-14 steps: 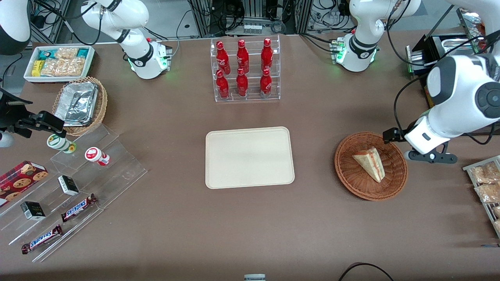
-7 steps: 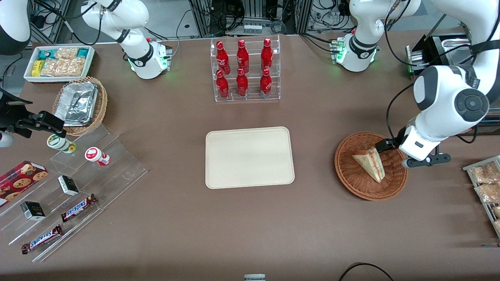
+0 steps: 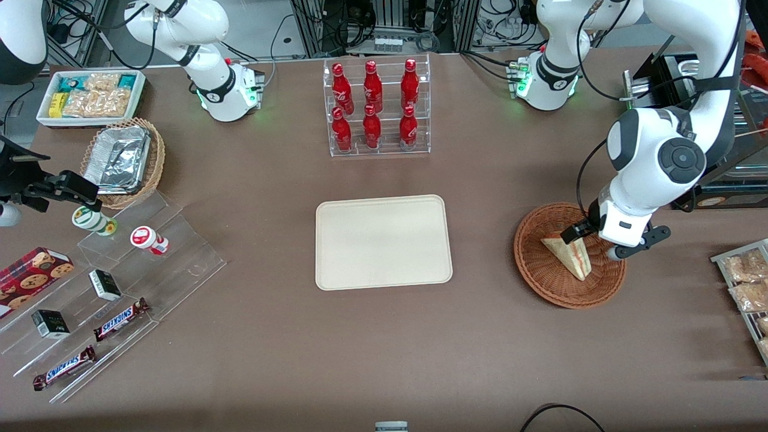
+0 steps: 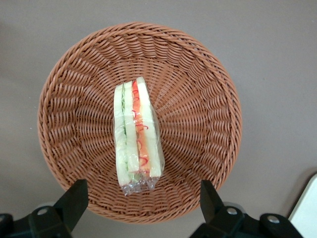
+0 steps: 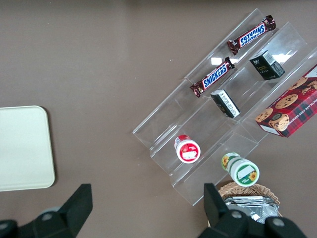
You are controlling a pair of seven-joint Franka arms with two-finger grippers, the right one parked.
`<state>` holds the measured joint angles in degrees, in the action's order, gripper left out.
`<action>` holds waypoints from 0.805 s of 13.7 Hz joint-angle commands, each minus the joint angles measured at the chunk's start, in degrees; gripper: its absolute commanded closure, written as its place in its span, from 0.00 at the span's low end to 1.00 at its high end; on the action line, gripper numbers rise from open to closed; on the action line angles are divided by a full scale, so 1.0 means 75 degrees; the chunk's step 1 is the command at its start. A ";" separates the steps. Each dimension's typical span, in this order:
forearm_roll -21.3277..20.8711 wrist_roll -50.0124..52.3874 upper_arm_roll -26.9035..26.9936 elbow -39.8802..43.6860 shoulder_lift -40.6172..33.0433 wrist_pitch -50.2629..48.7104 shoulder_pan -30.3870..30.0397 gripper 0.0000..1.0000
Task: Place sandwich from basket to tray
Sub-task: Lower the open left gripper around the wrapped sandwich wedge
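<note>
The sandwich (image 3: 569,255) (image 4: 136,134), a clear-wrapped white wedge with red, orange and green filling, lies in the round reddish-brown wicker basket (image 3: 540,276) (image 4: 198,124). My left gripper (image 3: 585,235) (image 4: 142,203) hangs open above the basket, over the rim by the sandwich's wide end. Its black fingers (image 4: 74,203) stand wide apart with nothing between them and touch neither sandwich nor basket. The cream tray (image 3: 383,241) (image 5: 22,146) lies bare at the table's middle, beside the basket toward the parked arm's end.
A clear rack of red bottles (image 3: 375,108) stands farther from the front camera than the tray. Toward the parked arm's end are acrylic steps with snacks (image 3: 120,282), a tan basket of foil trays (image 3: 123,159) and a white snack bin (image 3: 90,96). A rack of snack bags (image 3: 747,282) sits beside the basket.
The left arm has lowered the open gripper over the basket. The sandwich and basket have not moved.
</note>
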<state>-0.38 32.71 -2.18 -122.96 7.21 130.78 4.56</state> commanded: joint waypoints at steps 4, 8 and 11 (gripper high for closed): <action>-0.0089 0.0396 0.0009 -0.0445 0.0069 0.0738 0.0024 0.00; -0.0136 0.0385 0.0021 -0.0457 0.0351 0.0937 0.0024 0.00; -0.0136 0.0385 0.0021 -0.0434 0.0632 0.0996 0.0024 0.00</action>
<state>-0.49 34.36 -2.15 -126.08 10.60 136.62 4.56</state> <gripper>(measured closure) 0.000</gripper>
